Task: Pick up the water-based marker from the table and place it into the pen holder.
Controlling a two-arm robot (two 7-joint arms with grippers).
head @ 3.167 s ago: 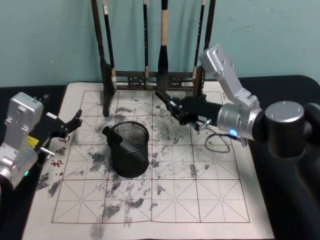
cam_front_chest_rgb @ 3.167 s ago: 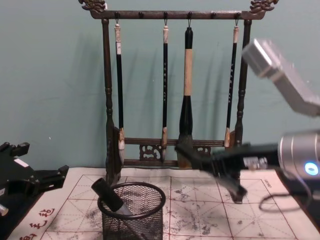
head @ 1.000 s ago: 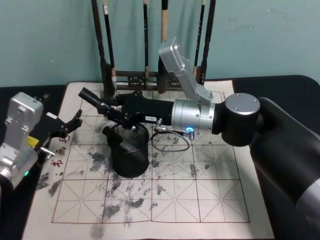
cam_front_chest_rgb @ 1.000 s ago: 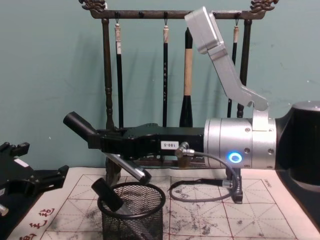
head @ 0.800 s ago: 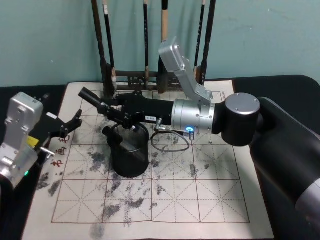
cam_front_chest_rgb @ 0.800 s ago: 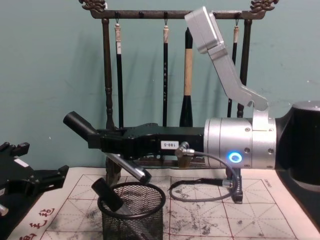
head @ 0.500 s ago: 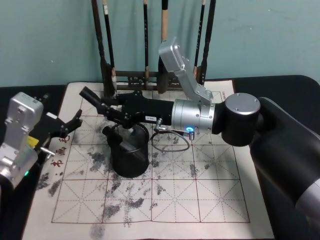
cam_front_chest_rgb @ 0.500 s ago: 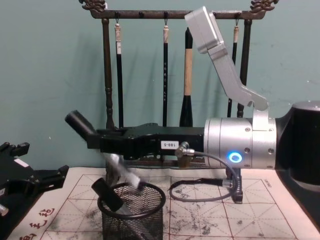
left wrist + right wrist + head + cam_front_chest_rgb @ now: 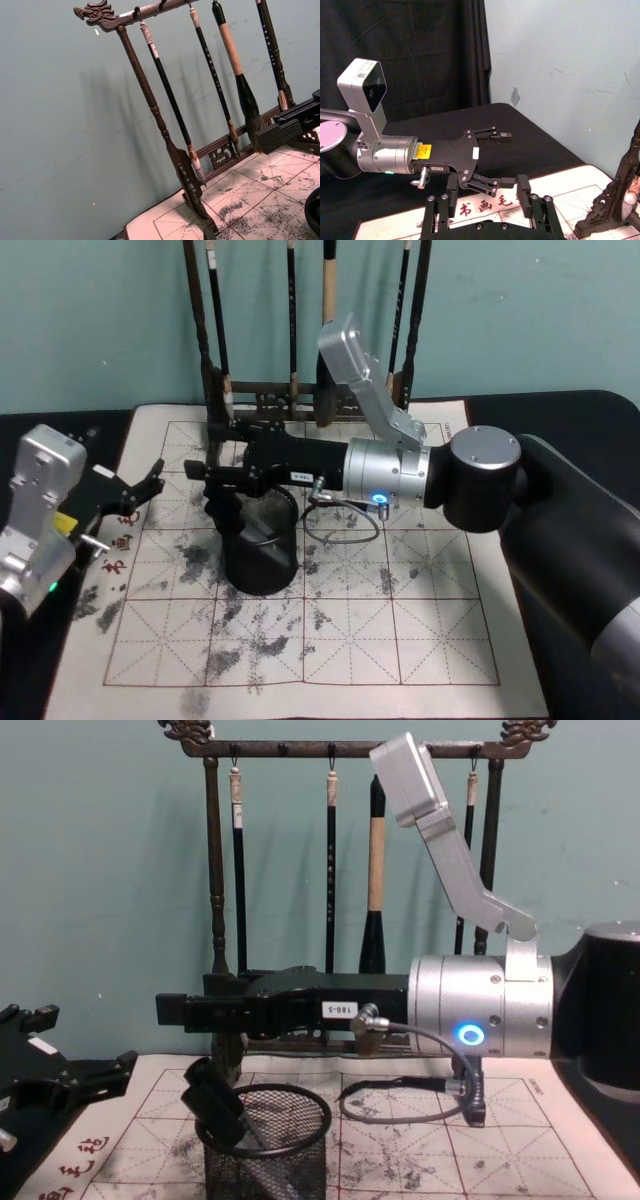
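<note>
Spreading across the dark table (image 9: 570,410) is the white felt mat (image 9: 350,640), gridded in faint red and blotched with ink, with red characters near its left edge. Next in bulk, the right arm (image 9: 470,480) reaches from the robot's right across the mat, its silver and black body held level, with a grey cable loop (image 9: 335,525) hanging under it. Behind stands the tall dark wooden brush rack (image 9: 215,870) against the teal wall, with four brushes (image 9: 375,870) hanging from its top bar. The right gripper (image 9: 200,475) hovers just above the pen holder's (image 9: 260,560) far left rim; in the right wrist view its two fingers (image 9: 522,192) stand wide apart with nothing between them. The pen holder, a round black mesh cup, sits on the mat left of centre, in front of the rack's left post. The water-based marker (image 9: 215,1105) is inside it, leaning to the robot's left, its dark cap end poking over the rim while the lower part is hard to make out through the mesh. Off at the mat's left edge, well apart from the cup, the left gripper (image 9: 150,483) is held above the table, its jaws spread and empty.
</note>
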